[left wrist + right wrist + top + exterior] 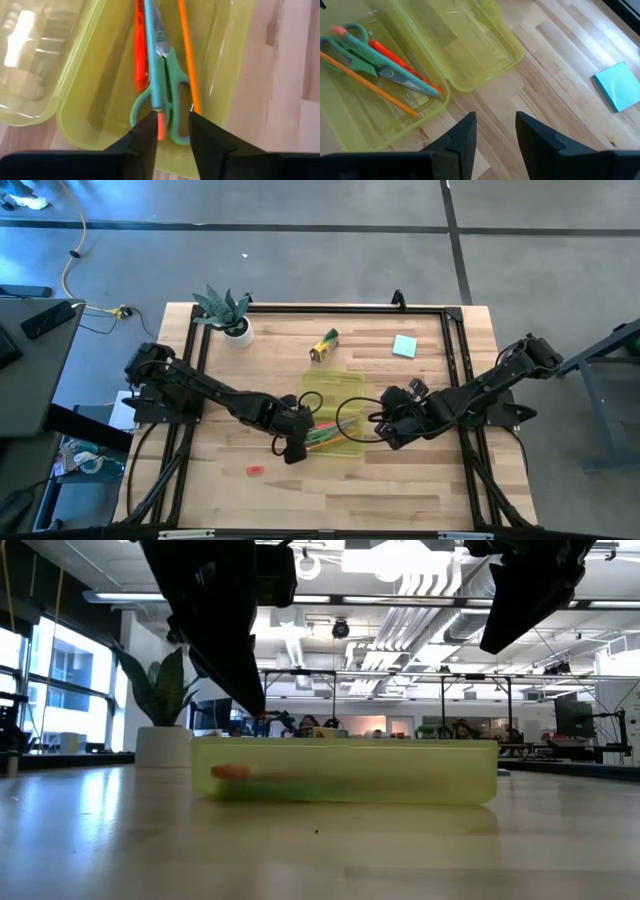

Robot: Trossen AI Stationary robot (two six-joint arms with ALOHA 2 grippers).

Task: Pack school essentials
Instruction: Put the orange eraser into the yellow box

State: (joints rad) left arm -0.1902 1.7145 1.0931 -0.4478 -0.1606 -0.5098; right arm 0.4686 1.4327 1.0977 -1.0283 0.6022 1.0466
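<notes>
Both jaws stand open and empty: left gripper point(170, 131) over the case point(352, 447), where scissors point(167, 97) and pencils point(186, 55) lie; right gripper point(495, 131) beside it. Farther off, the crayon box point(323, 346) and notepad point(404, 346) look light, stiff; pinch their edges.

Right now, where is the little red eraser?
In the high view, the red eraser lies alone on the bare table, toward the near left edge, outside the yellow-green case and just near of the left gripper.

Open-plan robotics lab: exposed ceiling ducts point(420, 585), distant test rigs point(480, 705).
</notes>
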